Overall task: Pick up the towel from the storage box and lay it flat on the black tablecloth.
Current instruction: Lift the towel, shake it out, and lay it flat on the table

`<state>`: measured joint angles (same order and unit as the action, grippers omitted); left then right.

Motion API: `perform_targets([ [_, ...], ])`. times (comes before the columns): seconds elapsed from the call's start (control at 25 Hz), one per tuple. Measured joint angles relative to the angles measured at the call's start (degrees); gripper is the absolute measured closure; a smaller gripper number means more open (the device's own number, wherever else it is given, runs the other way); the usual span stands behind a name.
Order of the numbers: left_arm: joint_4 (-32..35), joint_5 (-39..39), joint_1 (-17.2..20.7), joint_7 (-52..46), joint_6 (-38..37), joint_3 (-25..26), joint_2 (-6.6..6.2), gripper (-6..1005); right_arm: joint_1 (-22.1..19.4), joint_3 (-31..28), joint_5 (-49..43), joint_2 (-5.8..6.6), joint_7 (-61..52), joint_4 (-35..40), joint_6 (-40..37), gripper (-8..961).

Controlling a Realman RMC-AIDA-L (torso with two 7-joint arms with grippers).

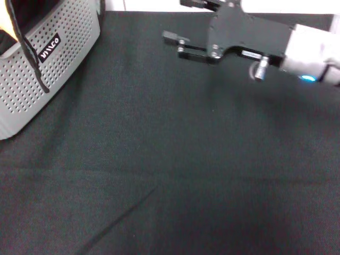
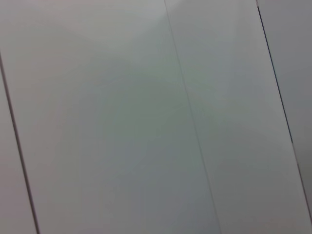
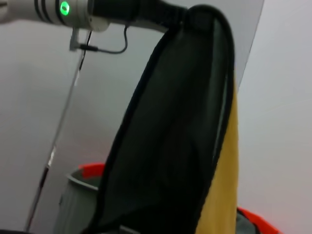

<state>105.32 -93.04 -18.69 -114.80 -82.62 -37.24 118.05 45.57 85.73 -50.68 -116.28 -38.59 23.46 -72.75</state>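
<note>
Hanging from the left gripper [image 3: 197, 14] above the storage box [image 1: 50, 58], the towel [image 3: 175, 136] droops long, pinched tight at its top. The right gripper [image 1: 178, 45] moves, fingers apart, over the far side of the black tablecloth [image 1: 175, 175].

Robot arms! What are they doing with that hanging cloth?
The left claw is holding the towel up over the grey storage box. The towel hangs down, dark with a black edge on one side and yellow on the other. The right claw is open and holds nothing, out above the black tablecloth. The towel is not lying on the tablecloth yet.
</note>
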Motion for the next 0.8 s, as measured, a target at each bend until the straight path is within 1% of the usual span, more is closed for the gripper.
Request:
perform_targets([
  [0.04, -1.07, 0.10, -0.28, 0.25, 0.00, 0.00, 0.01, 970, 1.78, 3.90, 3.69, 0.02, 2.61, -0.08, 2.73, 270],
  [0.08, -1.07, 0.10, -0.28, 0.25, 0.00, 0.00, 0.01, 970, 1.78, 3.90, 3.69, 0.02, 2.61, -0.08, 2.73, 272],
  [0.12, -1.39, 0.12, -0.35, 0.34, 0.00, 0.01, 0.01, 970, 2.59, 5.96, 5.80, 0.00, 3.90, -0.08, 3.85, 274],
  [0.2, -1.87, 0.15, -0.46, 0.55, 0.00, 0.12, 0.05, 970, 4.35, 11.70, 12.04, 0.01, 7.15, -0.08, 6.31, 278],
  [0.24, -2.01, 0.18, -0.53, 0.65, 0.00, 0.14, 0.05, 970, 5.49, 15.82, 16.97, 0.00, 9.67, 0.03, 7.74, 280],
  [0.28, -2.12, 0.23, -0.57, 0.70, 0.00, 0.15, 0.06, 970, 6.09, 18.54, 20.13, 0.00, 11.37, 0.18, 8.51, 281],
  [0.32, -2.16, 0.28, -0.61, 0.74, 0.00, 0.16, 0.07, 970, 6.09, 18.54, 20.13, 0.00, 11.37, 0.18, 8.51, 283],
  [0.4, -2.18, 0.35, -0.65, 0.77, 0.01, 0.16, 0.07, 970, 7.24, 22.95, 26.70, 0.00, 14.63, 0.21, 9.58, 287],
  [0.48, -2.20, 0.76, -0.65, 0.84, 0.00, 0.16, 0.07, 970, 8.53, 25.90, 31.38, 0.00, 16.59, -0.06, 10.34, 291],
  [0.52, -2.21, 0.89, -0.66, 0.88, 0.00, 0.16, 0.07, 970, 8.53, 25.90, 31.38, 0.00, 16.59, -0.06, 10.34, 293],
  [0.56, -2.22, 0.96, -0.67, 0.91, -0.01, 0.14, 0.07, 970, 10.34, 28.01, 34.68, 0.01, 17.61, -0.40, 12.08, 295],
  [0.8, -2.23, 1.07, -0.80, 0.92, -0.05, -0.19, 0.07, 970, 12.41, 28.52, 35.85, 0.00, 17.81, -0.67, 15.23, 307],
])
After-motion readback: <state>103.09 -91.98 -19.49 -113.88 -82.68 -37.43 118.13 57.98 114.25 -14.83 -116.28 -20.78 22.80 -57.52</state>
